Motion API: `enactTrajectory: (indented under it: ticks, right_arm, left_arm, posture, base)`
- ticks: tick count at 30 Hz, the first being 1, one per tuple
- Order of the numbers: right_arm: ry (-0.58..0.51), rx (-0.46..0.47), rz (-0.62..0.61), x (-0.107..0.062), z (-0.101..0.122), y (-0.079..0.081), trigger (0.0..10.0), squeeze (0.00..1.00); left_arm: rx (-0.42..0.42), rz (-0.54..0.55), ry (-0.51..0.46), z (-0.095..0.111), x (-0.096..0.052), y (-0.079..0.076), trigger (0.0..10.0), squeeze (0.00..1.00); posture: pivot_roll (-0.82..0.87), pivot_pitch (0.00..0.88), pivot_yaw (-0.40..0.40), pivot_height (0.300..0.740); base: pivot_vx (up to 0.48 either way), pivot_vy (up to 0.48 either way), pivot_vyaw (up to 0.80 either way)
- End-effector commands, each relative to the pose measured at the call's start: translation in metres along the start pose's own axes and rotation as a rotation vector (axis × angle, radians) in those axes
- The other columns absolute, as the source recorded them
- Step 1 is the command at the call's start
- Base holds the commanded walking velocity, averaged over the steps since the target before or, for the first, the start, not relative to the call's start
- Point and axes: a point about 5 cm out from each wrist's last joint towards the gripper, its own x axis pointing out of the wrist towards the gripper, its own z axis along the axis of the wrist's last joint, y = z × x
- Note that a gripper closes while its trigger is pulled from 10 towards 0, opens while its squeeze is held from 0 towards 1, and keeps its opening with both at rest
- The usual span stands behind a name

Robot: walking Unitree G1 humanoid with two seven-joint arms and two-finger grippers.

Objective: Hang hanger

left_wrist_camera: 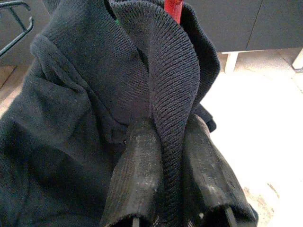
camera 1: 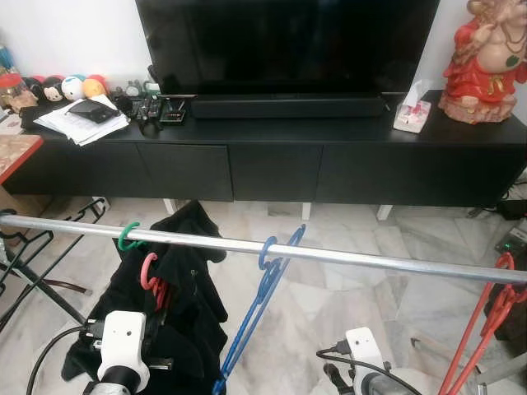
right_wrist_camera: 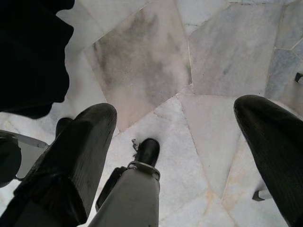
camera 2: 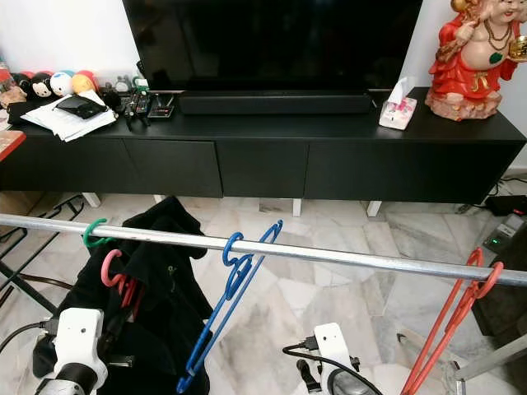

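a metal rail crosses the scene in front of a black tv cabinet. on the rail hang a green hook, a blue hanger tilted across it, and a red hanger near its right end. just below the rail, beside the green hook, a pink-red hanger carries a black knitted garment; whether its hook touches the rail cannot be told. the left gripper sits below the rail, its two black fingers pressed together on a ribbed fold of the garment, the hanger's red neck showing just above the fold. the right gripper hangs low under the rail, fingers spread wide and empty above the marble floor.
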Motion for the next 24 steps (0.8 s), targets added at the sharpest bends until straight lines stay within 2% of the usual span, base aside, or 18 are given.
enactTrajectory:
  ticks: [1,8,24]
  right_arm:
    - [0.013,-0.003,0.008,-0.0001,-0.0040,0.0025,10.0,0.00]
    - [0.013,-0.003,0.008,-0.0001,-0.0040,0.0026,10.0,0.00]
    - [0.007,0.003,0.005,0.0001,-0.0020,0.0023,10.0,0.00]
  left_arm:
    - [0.016,0.007,-0.056,0.0091,0.0025,0.0003,10.0,0.00]
    - [0.014,0.003,-0.065,0.0102,0.0036,0.0003,10.0,0.00]
    - [0.009,-0.005,-0.072,0.0123,0.0062,-0.0020,10.0,0.00]
  posture:
    - [-0.02,0.000,0.039,0.740]
    - [-0.02,0.000,0.039,0.740]
    - [-0.02,0.000,0.039,0.740]
  base:
    - [0.000,0.000,0.00]
    - [-0.034,0.000,0.00]
    - [-0.274,0.000,0.00]
